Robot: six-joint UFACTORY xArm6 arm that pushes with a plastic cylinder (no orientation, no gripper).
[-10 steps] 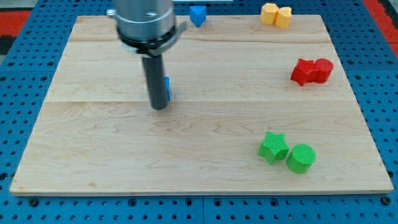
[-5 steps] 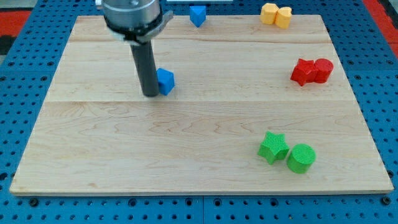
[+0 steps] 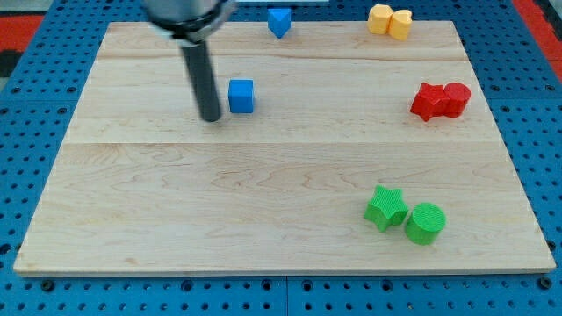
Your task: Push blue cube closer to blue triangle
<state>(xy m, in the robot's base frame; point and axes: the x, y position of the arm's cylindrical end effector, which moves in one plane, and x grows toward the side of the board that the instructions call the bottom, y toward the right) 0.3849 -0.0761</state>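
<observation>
Our rod has nudged the blue cube (image 3: pixel 241 96) farther up the board.
my tip (image 3: pixel 211 117) now sits just left of it, apart, holding nothing; the blue triangle (image 3: pixel 279 21) waits up and slightly right, so we have gained ground.

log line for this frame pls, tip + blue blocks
my tip: just left of blue cube, small gap | blue triangle: top edge, up-right of cube | cube not yet beside triangle

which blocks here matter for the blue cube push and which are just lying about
Job: blue cube; blue triangle at the view's top; my tip, just left of the cube.

Lying about: two yellow blocks; two red blocks; green star; green cylinder.
</observation>
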